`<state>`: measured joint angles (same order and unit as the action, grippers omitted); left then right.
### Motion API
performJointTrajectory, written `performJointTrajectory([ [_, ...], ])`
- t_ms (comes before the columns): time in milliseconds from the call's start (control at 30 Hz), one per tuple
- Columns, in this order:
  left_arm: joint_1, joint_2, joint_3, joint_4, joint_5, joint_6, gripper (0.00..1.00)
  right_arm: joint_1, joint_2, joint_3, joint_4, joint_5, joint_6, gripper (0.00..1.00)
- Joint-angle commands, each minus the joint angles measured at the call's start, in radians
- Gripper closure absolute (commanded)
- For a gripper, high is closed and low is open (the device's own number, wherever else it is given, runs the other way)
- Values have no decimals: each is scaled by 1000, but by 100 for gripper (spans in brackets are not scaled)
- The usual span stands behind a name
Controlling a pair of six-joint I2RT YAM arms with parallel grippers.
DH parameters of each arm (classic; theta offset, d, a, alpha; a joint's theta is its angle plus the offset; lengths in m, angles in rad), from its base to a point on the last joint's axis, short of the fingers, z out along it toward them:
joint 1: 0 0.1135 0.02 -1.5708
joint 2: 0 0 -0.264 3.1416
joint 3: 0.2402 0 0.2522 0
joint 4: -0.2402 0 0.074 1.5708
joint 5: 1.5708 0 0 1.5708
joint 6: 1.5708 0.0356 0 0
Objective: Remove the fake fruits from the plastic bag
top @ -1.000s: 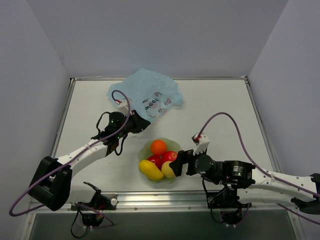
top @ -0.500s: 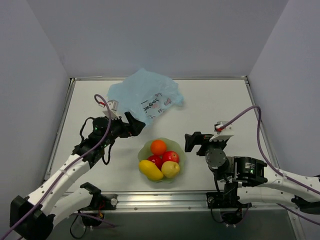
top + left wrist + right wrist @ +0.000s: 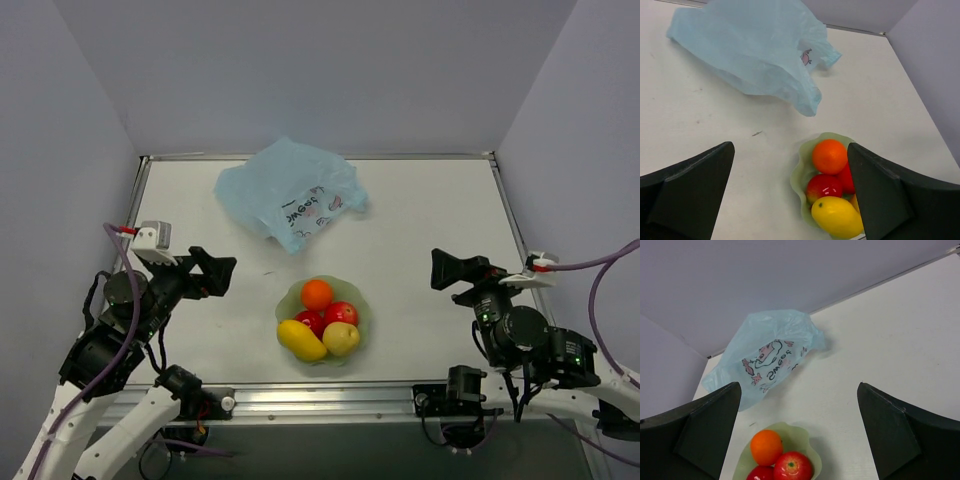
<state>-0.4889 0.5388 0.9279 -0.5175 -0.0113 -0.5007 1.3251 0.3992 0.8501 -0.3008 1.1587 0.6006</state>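
The plastic bag [image 3: 285, 190] lies crumpled and flat at the back of the table, light blue with a printed patch; it also shows in both wrist views [image 3: 750, 55] [image 3: 765, 357]. The fake fruits sit in a pale green bowl [image 3: 289, 300]: an orange [image 3: 317, 294], two red apples [image 3: 341, 313], a yellow mango [image 3: 301, 340] and a pale yellow pear [image 3: 341, 339]. My left gripper [image 3: 215, 272] hangs open left of the bowl, holding nothing. To the bowl's right, my right gripper [image 3: 452, 270] is open and empty too. Both are well apart from bag and bowl.
Grey walls close the table in at the back and on both sides. A metal rail [image 3: 320, 395] runs along the near edge, just in front of the bowl. From the left wrist I see the bowl [image 3: 799, 170] low between my fingers.
The left gripper has let go of the bag's edge, opened and drawn back to the near left. The right gripper has pulled away from the bowl to the right.
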Motion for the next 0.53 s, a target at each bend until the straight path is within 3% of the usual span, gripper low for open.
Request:
performJointTrajectory([
  [0,-2,-25,49,-121,-90,73,6,10,73,-22,8,58,7,4],
  [267,-2,-36,63,-121,-110,113,6,10,326,27,8,111,-12,0],
  [500,-2,-45,22,-127,-131,108,6,8,383,24,9,137,2,0],
])
